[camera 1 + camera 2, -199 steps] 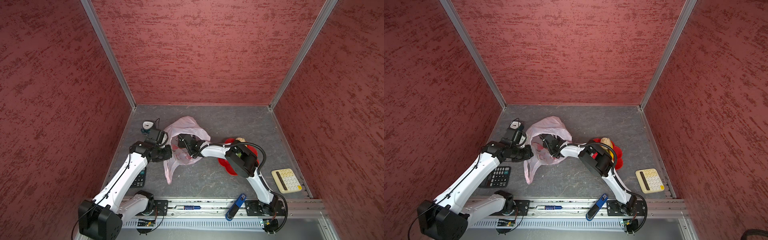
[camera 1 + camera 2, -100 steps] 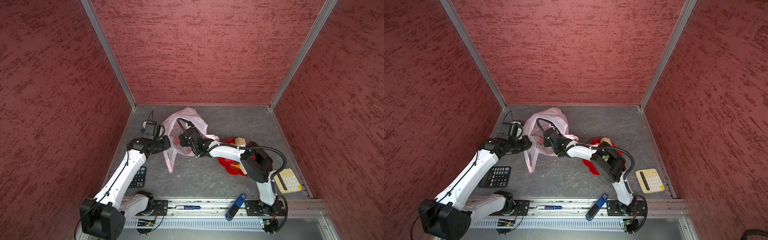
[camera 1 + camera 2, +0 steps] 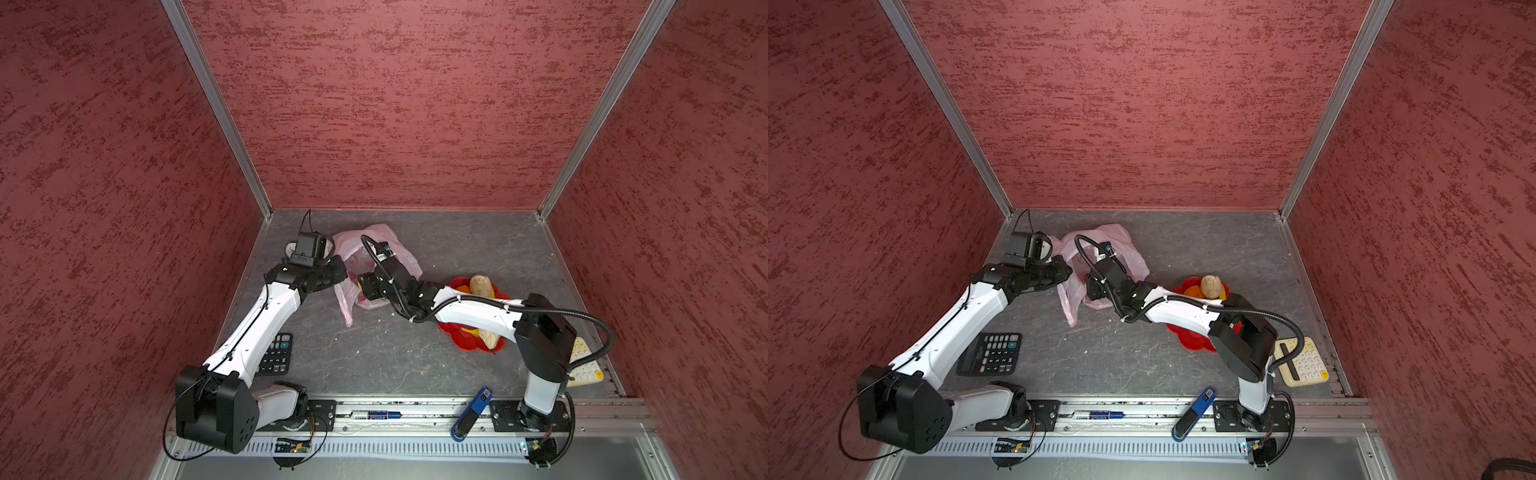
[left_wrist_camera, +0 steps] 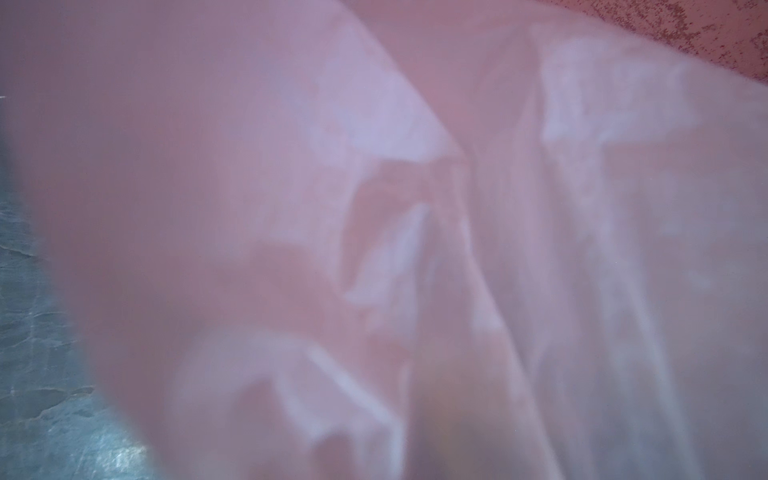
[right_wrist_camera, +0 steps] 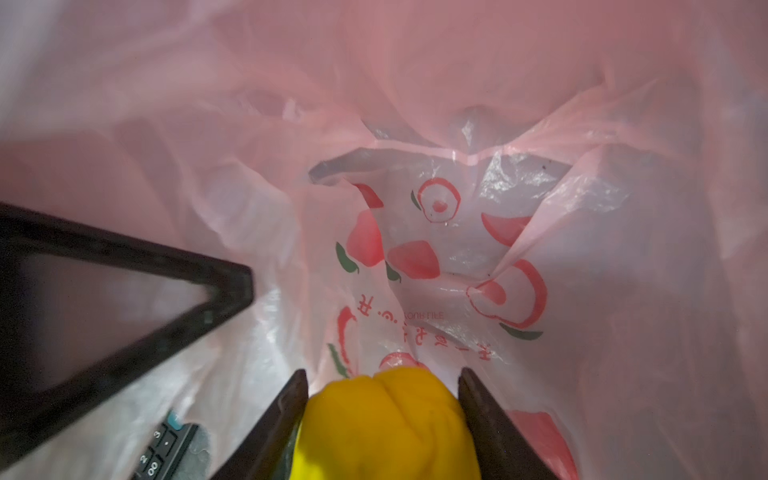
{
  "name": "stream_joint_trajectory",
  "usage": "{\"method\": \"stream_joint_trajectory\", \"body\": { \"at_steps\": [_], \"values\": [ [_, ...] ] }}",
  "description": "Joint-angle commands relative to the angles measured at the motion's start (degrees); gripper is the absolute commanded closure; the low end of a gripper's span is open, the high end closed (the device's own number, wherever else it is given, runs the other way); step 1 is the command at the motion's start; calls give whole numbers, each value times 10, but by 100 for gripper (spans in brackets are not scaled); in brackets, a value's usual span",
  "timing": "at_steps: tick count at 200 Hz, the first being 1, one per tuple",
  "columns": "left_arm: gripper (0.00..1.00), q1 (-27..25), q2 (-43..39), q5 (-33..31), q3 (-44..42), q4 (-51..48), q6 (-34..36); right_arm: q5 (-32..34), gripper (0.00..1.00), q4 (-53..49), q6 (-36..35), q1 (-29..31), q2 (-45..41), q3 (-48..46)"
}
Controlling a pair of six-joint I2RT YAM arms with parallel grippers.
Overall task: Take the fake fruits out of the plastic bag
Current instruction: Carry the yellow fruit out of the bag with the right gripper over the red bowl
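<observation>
1. While the right gripper (image 5: 382,372) is up at the mouth of the thin translucent pale-pink plastic carrier bag (image 5: 457,124), its two dark jaws stand partway apart, clamped on either flank of a lumpy yellow plastic fruit (image 5: 386,424).
2. Fruit fills the gap between the jaws and touches both. Its far end pokes just ahead of the tips. The rest runs back toward the wrist, out of view, so its long axis cannot be told.
3. Ahead of the tips: only crumpled bag film with printed red pictures. No other loose fruit seen there.
4. Bag mouth lies at this gripper's fingers. Judged exit: straight back along its own line of reach.
5. Left gripper (image 3: 337,269) is at the bag's rim, just across the mouth from the right one. Pink film blankets its wrist view, so whether it pinches the film cannot be told.
6. Red flower-shaped plate (image 3: 461,338) lies well behind the right gripper, under its forearm, carrying a cream wrinkled lump (image 3: 480,284) and an orange ball (image 3: 463,287). Right arm is nearer it and has the load.
</observation>
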Motion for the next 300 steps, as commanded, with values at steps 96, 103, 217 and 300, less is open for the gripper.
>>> {"method": "stream_joint_trajectory", "body": {
  "at_steps": [96, 103, 217, 300],
  "values": [
    [82, -9, 113, 7, -35, 205, -33, 205, 83, -205, 13, -56, -343, -177],
    [83, -10, 117, 3, -36, 212, -36, 208, 83, -219, 22, -64, -358, -187],
    [82, -10, 126, -18, -42, 235, -43, 208, 80, -268, 89, -256, -447, -331],
    [81, -17, 133, -20, -33, 228, -40, 155, 80, -200, 97, -387, -416, -408]
  ]
}}
